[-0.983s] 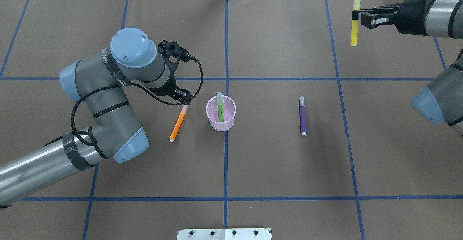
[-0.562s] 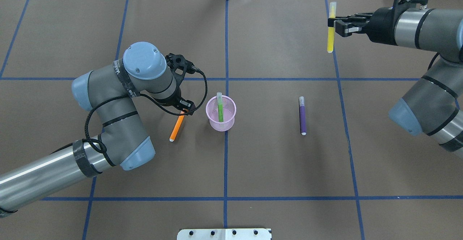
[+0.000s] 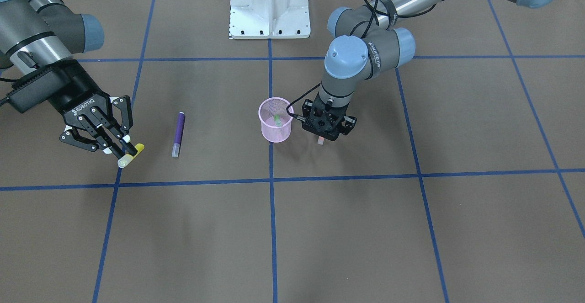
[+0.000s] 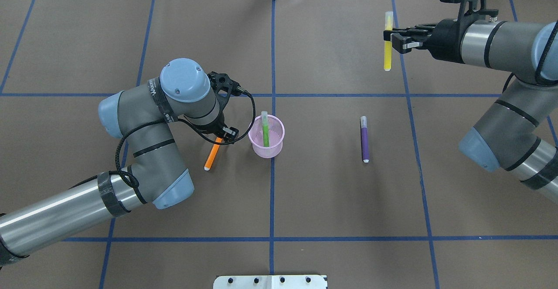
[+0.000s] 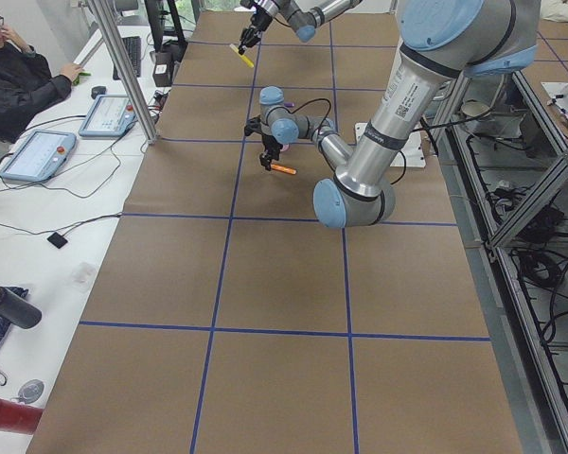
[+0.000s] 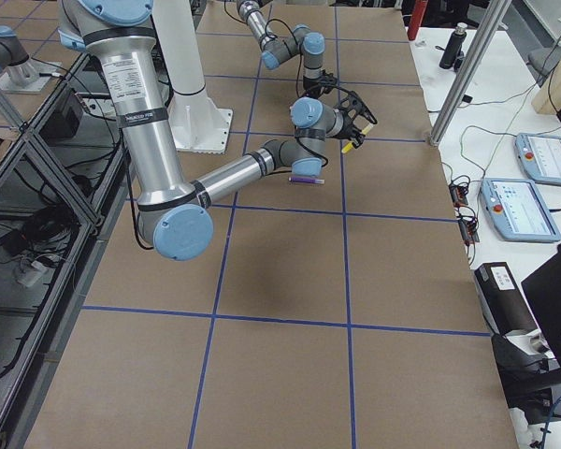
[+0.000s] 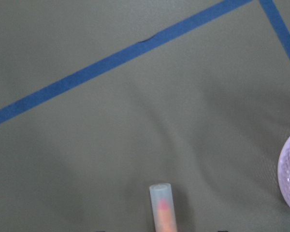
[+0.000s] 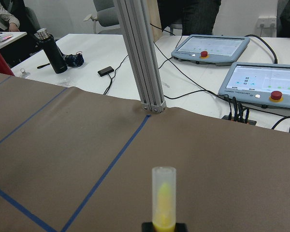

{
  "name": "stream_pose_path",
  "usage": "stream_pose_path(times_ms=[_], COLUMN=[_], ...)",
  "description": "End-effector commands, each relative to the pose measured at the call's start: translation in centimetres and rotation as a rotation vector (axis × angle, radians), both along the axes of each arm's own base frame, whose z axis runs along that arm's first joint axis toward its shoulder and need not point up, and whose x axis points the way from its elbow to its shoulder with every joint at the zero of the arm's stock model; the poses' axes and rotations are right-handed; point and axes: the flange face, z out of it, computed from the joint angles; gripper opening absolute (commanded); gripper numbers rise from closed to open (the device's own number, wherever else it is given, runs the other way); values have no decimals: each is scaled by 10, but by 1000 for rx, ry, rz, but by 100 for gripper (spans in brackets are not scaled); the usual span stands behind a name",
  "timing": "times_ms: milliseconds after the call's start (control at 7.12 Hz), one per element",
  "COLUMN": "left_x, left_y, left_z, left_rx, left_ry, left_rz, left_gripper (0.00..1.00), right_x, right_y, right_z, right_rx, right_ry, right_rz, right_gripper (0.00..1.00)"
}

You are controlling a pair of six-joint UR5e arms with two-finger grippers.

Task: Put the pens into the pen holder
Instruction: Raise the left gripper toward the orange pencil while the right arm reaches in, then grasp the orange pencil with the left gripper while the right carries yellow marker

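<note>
The right tool is clamped on the yellow pen, above the far right of the worktop. The left tool, its fingers apart, is low over the capped end of the orange pen, just left of the pen holder. The green pen stands inside the holder. The purple pen lies to the right, well apart.

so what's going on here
Two arms are collecting pens into a pink mesh pen holder. The green pen already stands in it. The right gripper holds the yellow pen in the air, off to the robot's right. The left gripper is down over the capped end of the orange pen, which lies beside the holder; its jaws look open. The purple pen lies untouched on the table.
</note>
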Motion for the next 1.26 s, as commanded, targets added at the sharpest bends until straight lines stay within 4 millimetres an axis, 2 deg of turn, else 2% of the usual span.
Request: stream_pose_path(times_ms=[0, 140, 421, 843, 983, 1124], left_x=[1, 1, 3, 3, 3, 2], left_y=[0, 0, -1, -1, -1, 0], left_z=[2, 4, 7, 4, 5, 3], left_rx=[-2, 1, 2, 0, -5, -2], left_ry=[-3, -8, -13, -9, -10, -7], left_rz=[3, 6, 10, 12, 11, 12], left_gripper=[55, 54, 45, 14, 0, 0], right_x=[-4, -4, -4, -4, -5, -4], right_y=[-2, -2, -2, -2, -2, -2], right_z=[-9, -9, -10, -10, -10, -10], right_rx=[10, 10, 12, 12, 12, 12], right_ry=[-10, -8, -10, -10, -10, -10], right_rz=[-2, -2, -2, -2, -4, -2], right_gripper=[0, 0, 0, 0, 0, 0])
